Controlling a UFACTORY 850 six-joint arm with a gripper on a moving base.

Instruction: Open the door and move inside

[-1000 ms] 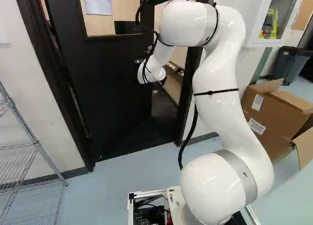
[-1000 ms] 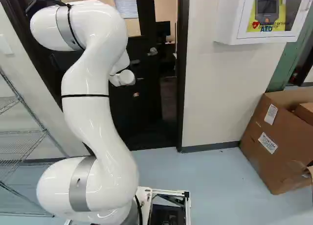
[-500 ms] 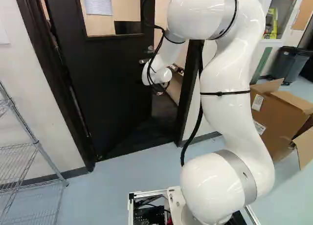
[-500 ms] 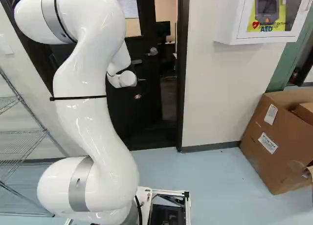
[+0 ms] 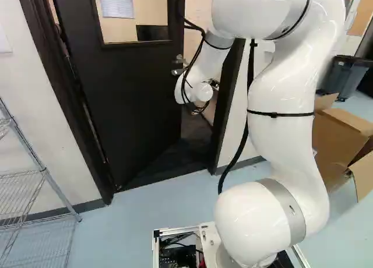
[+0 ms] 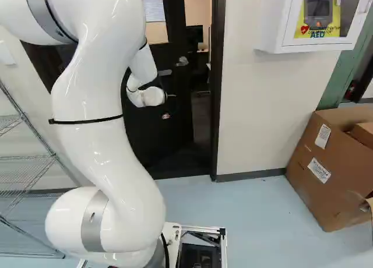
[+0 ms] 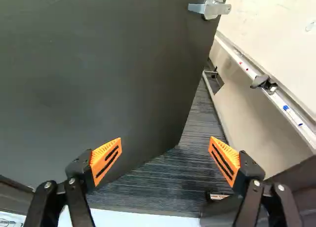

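The floor [image 6: 250, 221] is carrying a wire rack [image 5: 38, 160], an open box [image 6: 335, 189] and, beyond it, probably a dark bin [image 5: 345, 76].

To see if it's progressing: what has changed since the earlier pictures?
The arm's upper part has drawn back toward the base cameras; its far end shifted slightly right in the left base view. The fingers stand open, gripping nothing. The base, door and cardboard box stayed put.

Pale blue floor [image 6: 250, 215], off-white wall [image 6: 265, 110] with white cabinet [image 6: 271, 35]; both base views: wire rack [image 5: 43, 171] at left, cardboard box [image 6: 332, 201] at right
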